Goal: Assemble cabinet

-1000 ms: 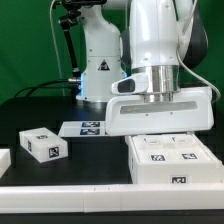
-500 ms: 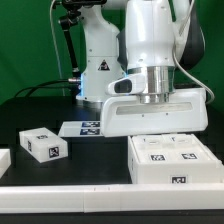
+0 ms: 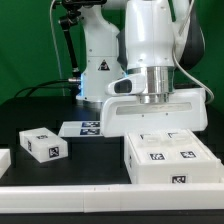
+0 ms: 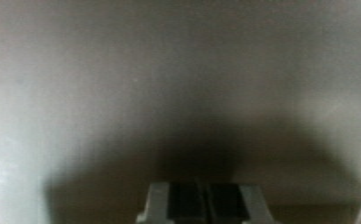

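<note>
The cabinet (image 3: 170,158) is a white box with square tags on its top and front, at the exterior view's lower right. My gripper (image 3: 155,128) hangs straight down right behind its far edge, and the cabinet hides the fingertips there. In the wrist view the fingers (image 4: 164,203) stand pressed together with only a thin dark line between them, so my gripper (image 4: 198,203) is shut. A blurred white surface (image 4: 177,80) fills that view very close to the camera. I see nothing held between the fingers.
A small white tagged block (image 3: 41,144) lies at the exterior view's left. The marker board (image 3: 84,128) lies flat behind it. The corner of another white part (image 3: 4,160) shows at the far left edge. The robot's base (image 3: 98,60) stands at the back.
My hand has shifted a little toward the exterior view's left. The cabinet jogged slightly right and then back left. The small block has not moved.
</note>
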Controlling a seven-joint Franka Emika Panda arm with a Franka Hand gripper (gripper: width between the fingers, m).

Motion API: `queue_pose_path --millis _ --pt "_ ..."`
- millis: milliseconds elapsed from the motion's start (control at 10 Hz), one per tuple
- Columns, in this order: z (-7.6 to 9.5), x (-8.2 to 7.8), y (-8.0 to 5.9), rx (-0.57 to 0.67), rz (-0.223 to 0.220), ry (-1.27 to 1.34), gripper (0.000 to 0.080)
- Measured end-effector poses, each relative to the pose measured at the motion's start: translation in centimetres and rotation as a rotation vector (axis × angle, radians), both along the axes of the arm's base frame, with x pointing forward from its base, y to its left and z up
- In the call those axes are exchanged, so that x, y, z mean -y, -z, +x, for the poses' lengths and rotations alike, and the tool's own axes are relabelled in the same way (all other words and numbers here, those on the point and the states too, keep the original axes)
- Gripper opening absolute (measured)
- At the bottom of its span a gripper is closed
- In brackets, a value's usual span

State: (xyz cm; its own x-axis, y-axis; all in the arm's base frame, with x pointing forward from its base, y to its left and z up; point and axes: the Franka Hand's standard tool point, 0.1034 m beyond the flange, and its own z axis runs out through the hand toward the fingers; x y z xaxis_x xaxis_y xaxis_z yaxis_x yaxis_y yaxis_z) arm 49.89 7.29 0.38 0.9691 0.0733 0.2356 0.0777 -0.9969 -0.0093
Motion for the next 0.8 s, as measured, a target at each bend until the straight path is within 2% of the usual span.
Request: queue_pose_path --millis 200,800 --pt "0.0 0.0 -0.5 -0.011 0.002 0.0 0.0002" --pt "1.4 0.2 -7.3 -0.121 0.038 0.001 0.0003"
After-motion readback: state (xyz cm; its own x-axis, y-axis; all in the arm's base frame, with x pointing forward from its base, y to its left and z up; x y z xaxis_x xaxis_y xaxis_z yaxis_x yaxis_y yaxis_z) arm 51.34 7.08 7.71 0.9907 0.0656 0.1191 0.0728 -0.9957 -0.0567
